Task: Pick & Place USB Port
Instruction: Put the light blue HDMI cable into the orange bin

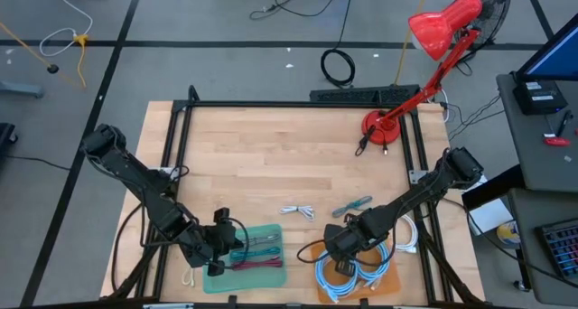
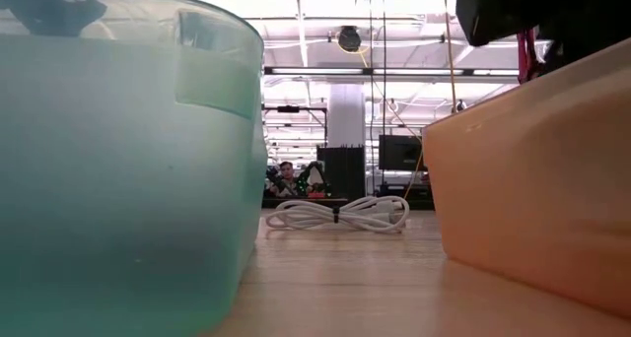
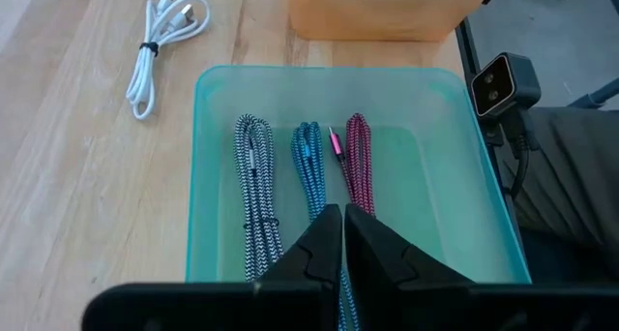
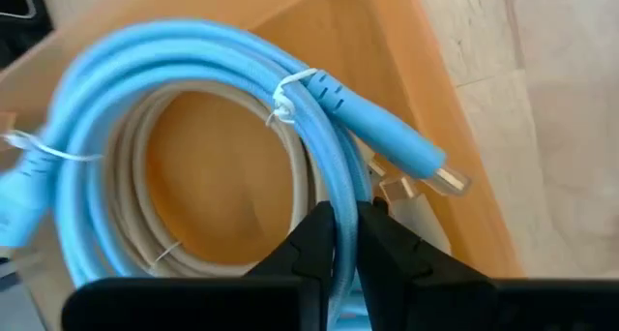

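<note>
Left gripper (image 1: pixel 219 246): above the teal bin (image 1: pixel 271 277) at the table's near edge. Fingers together, tips meeting, nothing between them in the left wrist view. Only that view resolves the bin contents: three braided USB cables side by side, black-and-white (image 3: pixel 253 191), blue (image 3: pixel 309 166) and red (image 3: pixel 359 162), the fingertips poised over the near ends of the blue and red ones.

Right gripper (image 1: pixel 341 241): over the orange bin (image 1: pixel 357 295), just beside the teal one. Right wrist view only: coiled light-blue cable (image 4: pixel 193 128) tied with white zip ties, a grey cable nested inside the coil, a metal plug at the end. Fingers slightly apart and opening, a strand of the light-blue cable at the tips, not pinched.

High view: white USB cable (image 1: pixel 298 210) and blue-grey cable (image 1: pixel 352 205) lying loose on the wooden table (image 1: pixel 271 155) beyond the bins; red desk lamp (image 1: pixel 424 65) at the far right corner.

Low view: walls of both bins, the white cable coil between them, farther back.
</note>
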Robot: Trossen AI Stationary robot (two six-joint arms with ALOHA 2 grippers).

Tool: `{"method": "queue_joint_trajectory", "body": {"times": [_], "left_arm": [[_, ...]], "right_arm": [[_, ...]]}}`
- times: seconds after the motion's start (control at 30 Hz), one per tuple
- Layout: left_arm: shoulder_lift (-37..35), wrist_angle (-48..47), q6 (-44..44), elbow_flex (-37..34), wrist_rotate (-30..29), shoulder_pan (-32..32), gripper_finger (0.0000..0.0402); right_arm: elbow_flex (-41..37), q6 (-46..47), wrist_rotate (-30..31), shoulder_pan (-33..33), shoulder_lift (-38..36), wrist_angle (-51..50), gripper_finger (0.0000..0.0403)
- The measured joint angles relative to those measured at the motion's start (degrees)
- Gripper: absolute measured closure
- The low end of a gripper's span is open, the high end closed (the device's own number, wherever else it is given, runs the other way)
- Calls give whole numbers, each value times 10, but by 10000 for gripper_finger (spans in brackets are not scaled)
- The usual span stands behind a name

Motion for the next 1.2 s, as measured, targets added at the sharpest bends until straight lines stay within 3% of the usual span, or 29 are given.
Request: {"method": "queue_joint_trajectory", "body": {"times": [0.5,0.63,1.03,1.2], "left_arm": [[0,1,-4,0,0,0,383],[0,0,-4,0,0,0,383],[0,-1,-6,0,0,0,383],[0,-2,-8,0,0,0,383]], "right_arm": [[0,-2,13,0,-8,22,333],[0,10,-15,0,-13,29,333],[0,125,-17,57,-67,-45,398],[0,151,-16,76,-67,-49,396]]}}
